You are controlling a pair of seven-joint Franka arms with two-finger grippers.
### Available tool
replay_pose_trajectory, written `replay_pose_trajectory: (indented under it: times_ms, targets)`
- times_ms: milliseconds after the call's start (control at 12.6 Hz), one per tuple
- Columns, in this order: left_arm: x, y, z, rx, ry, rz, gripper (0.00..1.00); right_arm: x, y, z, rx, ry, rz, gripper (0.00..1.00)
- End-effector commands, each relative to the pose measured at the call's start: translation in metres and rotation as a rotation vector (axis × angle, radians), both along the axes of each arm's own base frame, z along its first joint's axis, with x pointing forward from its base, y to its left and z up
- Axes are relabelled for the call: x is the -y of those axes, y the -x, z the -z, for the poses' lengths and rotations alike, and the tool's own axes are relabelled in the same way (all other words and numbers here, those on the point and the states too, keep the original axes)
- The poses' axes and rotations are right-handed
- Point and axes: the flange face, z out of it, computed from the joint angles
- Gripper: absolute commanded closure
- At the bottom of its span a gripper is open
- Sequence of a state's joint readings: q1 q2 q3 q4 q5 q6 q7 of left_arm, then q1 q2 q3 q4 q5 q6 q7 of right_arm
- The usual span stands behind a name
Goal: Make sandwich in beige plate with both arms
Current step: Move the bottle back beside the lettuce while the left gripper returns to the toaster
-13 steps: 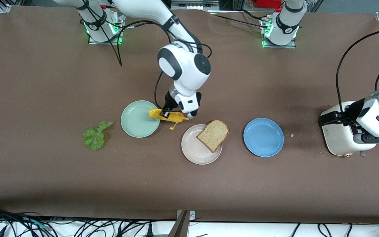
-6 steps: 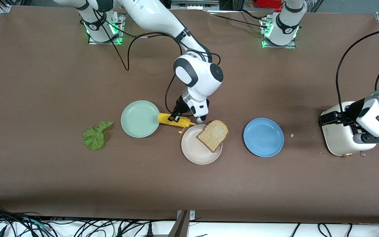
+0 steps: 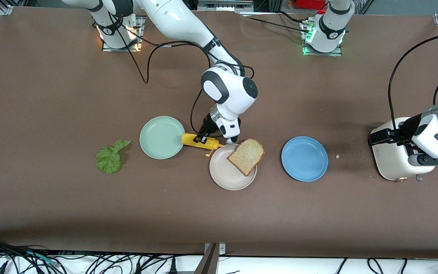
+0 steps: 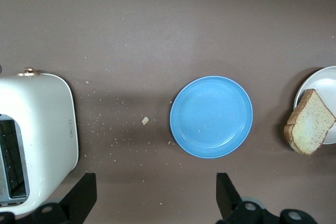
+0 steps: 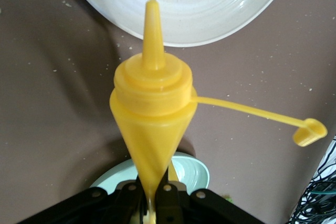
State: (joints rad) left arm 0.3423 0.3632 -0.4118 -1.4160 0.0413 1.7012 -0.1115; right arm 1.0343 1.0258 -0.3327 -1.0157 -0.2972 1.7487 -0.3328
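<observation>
1. Brown table top (image 3: 51,95), arm bases along one edge, loose crumbs at the left arm's end near a white toaster (image 3: 392,160).
2. Three plates in a row: mint-green plate (image 3: 162,137), beige plate (image 3: 232,167), blue plate (image 3: 304,158). The beige one is in the middle and a little nearer the front camera than the other two.
3. One bread slice (image 3: 246,156) lies on the beige plate, overhanging the rim on the blue plate's side. No second slice visible.
4. Lettuce leaf (image 3: 109,158) lies on the table, well apart from the beige plate, toward the right arm's end next to the mint-green plate.
5. Right gripper (image 3: 200,139) is clamped tight on a yellow squeeze bottle (image 3: 200,141), pinching the body flat. The bottle lies sideways between the mint-green and beige plates, nozzle at the beige plate's rim, cap flipped off and dangling on its tether.
6. Left gripper (image 4: 155,200) waits over the toaster end with fingers spread wide, nothing held.
7. Step in hand, as I read it: bring sauce to the bread.
8. Next move calls for shifting the nozzle further over the plate until it is above the slice, then tipping it down. At present it only reaches bare plate rim.
9. Lettuce and top slice not yet done.
</observation>
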Motion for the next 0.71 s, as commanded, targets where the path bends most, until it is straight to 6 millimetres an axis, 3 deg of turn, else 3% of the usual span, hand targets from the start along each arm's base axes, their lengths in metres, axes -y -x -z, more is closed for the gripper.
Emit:
replay_pose_trajectory:
  times_ms: [0, 237, 475, 633]
  targets:
    - [-0.003, 0.003, -0.006, -0.001, -0.026, 0.022, 0.0, 0.011, -0.019, -0.036, 0.005, -0.046, 0.015, 1.0]
    - [-0.039, 0.006, -0.01, -0.006, -0.028, 0.036, 0.01, 0.06, -0.044, -0.098, -0.073, -0.194, 0.078, 1.0]
    - [-0.081, 0.011, -0.011, -0.007, -0.037, -0.006, 0.01, 0.105, -0.065, -0.129, -0.156, -0.351, 0.181, 1.0]
    - [-0.1, 0.013, -0.01, -0.014, -0.147, 0.034, 0.01, 0.141, -0.074, -0.148, -0.193, -0.428, 0.21, 1.0]
